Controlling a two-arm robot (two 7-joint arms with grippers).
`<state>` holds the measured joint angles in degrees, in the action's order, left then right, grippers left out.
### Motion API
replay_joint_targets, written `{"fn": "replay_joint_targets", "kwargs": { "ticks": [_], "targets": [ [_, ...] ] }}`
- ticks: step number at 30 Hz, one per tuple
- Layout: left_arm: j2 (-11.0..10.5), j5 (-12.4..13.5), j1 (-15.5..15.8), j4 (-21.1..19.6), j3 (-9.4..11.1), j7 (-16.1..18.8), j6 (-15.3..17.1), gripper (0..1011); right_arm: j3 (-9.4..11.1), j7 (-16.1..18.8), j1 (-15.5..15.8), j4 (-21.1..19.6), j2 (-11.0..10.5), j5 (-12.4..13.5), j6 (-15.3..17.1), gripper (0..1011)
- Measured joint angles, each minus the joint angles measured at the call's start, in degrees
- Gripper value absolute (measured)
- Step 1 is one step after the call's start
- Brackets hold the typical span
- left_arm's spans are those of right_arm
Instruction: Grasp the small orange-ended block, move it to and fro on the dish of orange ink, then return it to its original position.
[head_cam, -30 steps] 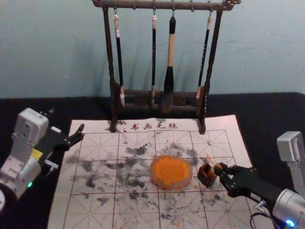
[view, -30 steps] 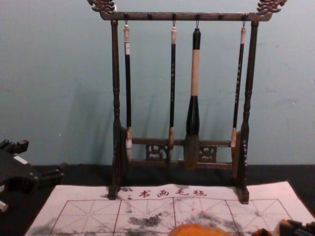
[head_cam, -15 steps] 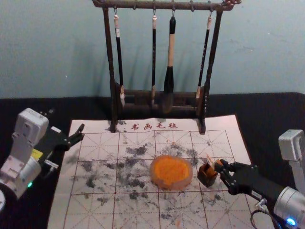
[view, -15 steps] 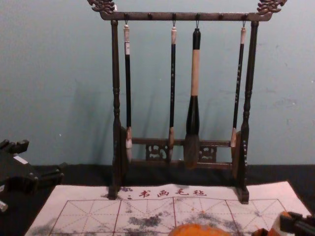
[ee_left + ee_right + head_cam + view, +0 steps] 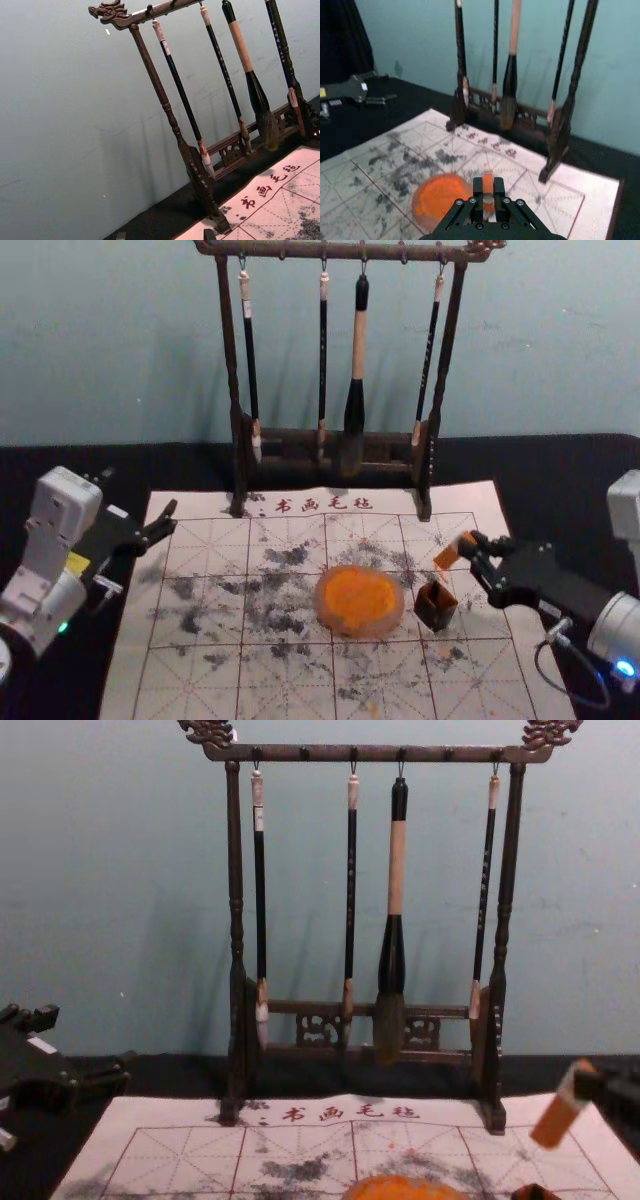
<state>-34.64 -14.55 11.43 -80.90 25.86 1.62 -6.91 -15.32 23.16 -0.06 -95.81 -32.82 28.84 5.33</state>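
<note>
Dim, fairly flat room light, source out of frame. Head view: soft faint shadows on wall (image 5: 180, 370), 9 o'clock side of brush rack (image 5: 228, 350); black cloth (image 5: 570, 480) swallows detail. Tiny glows: blue lamp (image 5: 625, 668) at 4 o'clock, green lamp (image 5: 63, 627) at 8 o'clock. Chest view: block (image 5: 555, 1120) smeared at 4 o'clock, rack crisper. Left wrist view: blurry shadow streaks on wall behind brushes (image 5: 182, 95). Right wrist view: soft overall, pale sheet (image 5: 590, 200) brightest, dark curtain (image 5: 345, 40) near black.
</note>
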Motion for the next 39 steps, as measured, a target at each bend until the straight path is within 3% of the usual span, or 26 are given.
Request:
{"fn": "replay_joint_targets", "kwargs": {
  "ticks": [5, 11, 31, 39],
  "targets": [
    [0.0, 0.0, 0.0, 0.0, 0.0, 0.0, 0.0, 1001, 0.0, 0.4, -1.5, -1.6, -0.7, -0.2, 0.9, 79],
    [0.0, 0.0, 0.0, 0.0, 0.0, 0.0, 0.0, 1001, -1.5, 1.1, -4.7, -2.0, -0.9, -1.6, 2.4, 78],
    [0.0, 0.0, 0.0, 0.0, 0.0, 0.0, 0.0, 1001, -12.3, 5.0, -16.0, 2.0, 0.1, -8.3, 11.6, 78],
    [0.0, 0.0, 0.0, 0.0, 0.0, 0.0, 0.0, 1001, -14.9, 5.4, -19.0, 3.8, 1.3, -10.5, 14.6, 78]
  ]
}}
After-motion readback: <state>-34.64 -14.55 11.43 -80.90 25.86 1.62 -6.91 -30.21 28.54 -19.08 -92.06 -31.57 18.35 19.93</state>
